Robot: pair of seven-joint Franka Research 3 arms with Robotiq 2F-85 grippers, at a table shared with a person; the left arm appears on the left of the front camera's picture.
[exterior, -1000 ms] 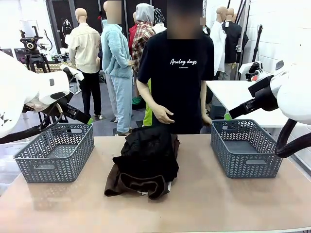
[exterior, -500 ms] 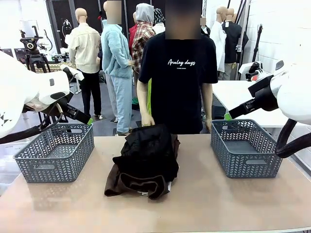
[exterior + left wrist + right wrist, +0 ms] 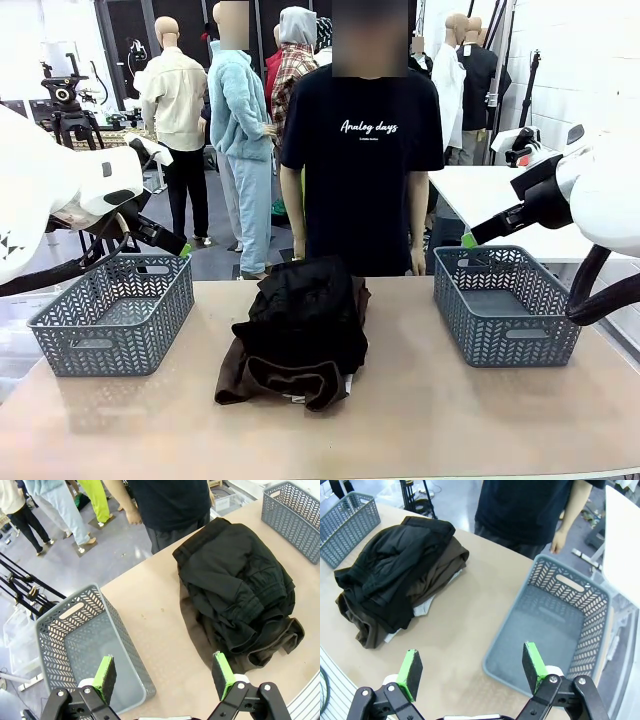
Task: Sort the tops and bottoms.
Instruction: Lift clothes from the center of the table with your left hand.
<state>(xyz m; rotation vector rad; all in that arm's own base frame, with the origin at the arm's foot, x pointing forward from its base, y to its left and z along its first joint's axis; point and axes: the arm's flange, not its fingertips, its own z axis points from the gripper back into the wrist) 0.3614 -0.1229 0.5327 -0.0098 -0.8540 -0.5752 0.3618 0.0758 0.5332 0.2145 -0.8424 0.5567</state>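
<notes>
The black garment [image 3: 305, 310] lies on the dark brown garment [image 3: 280, 382] mid tabletop [image 3: 430, 420], with a light grey T-shirt [image 3: 421, 608] peeking out underneath. There is bare room on both sides, up to the left basket [image 3: 115, 320] and the right basket [image 3: 505, 305]. The person's T-shirt [image 3: 365, 160] reads "Analog days". The left gripper [image 3: 163, 667] and the right gripper [image 3: 471, 662] are wide open and hold nothing.

I can pass over bare table [image 3: 420, 420] between the clothes pile [image 3: 300, 330] and the left basket [image 3: 115, 315] or right basket [image 3: 505, 305]. The person [image 3: 365, 150] stands just behind the pile.
</notes>
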